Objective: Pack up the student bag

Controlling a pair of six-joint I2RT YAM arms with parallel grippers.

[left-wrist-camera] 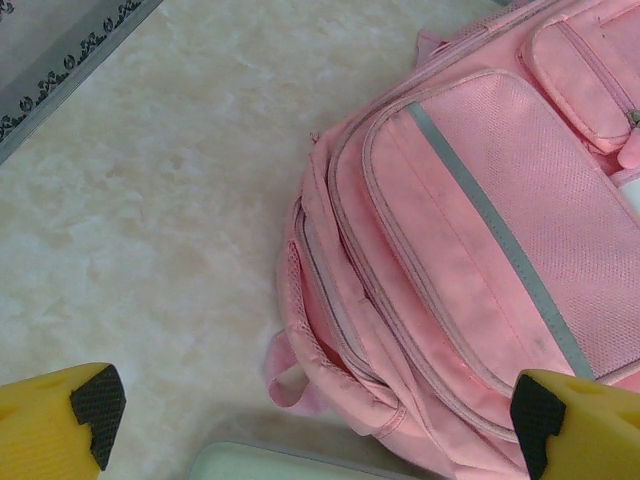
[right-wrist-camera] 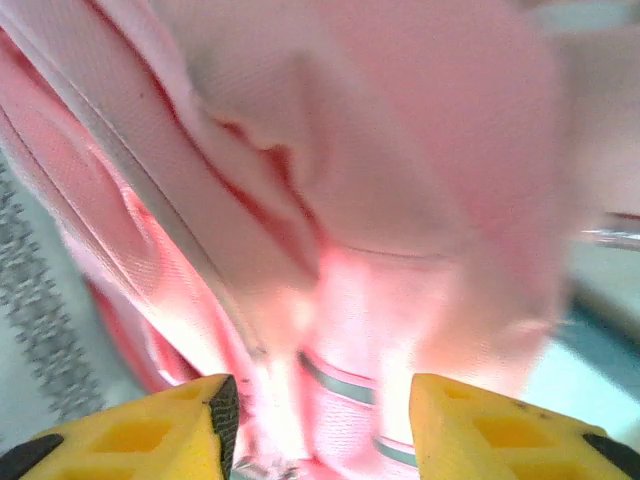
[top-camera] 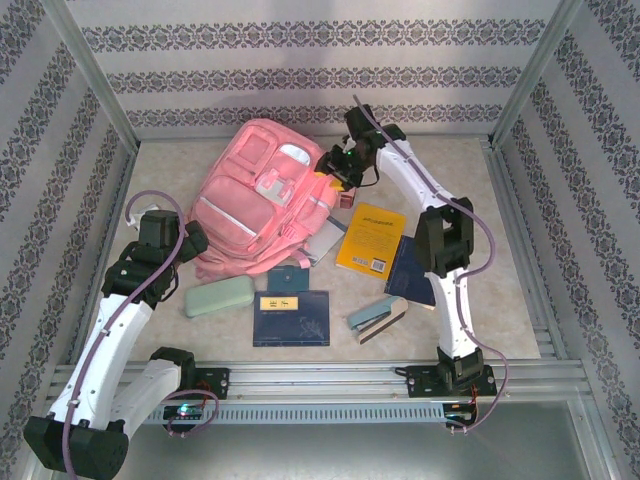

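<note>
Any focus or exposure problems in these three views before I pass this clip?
Right wrist: the student bag sits very close to the lens, so it looks soft and blurred, with a blown-out pink-white glow low in the middle. Left wrist: sharp and evenly lit, with the bag's grey strip crisp. Top external: even light, only faint shadows, colours slightly washed out.

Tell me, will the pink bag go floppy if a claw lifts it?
Probably floppy: the bag is soft cloth, folded and wrinkled near the right claw. It likely sags instead of rolling, since it lies flat and wide on the table.
</note>
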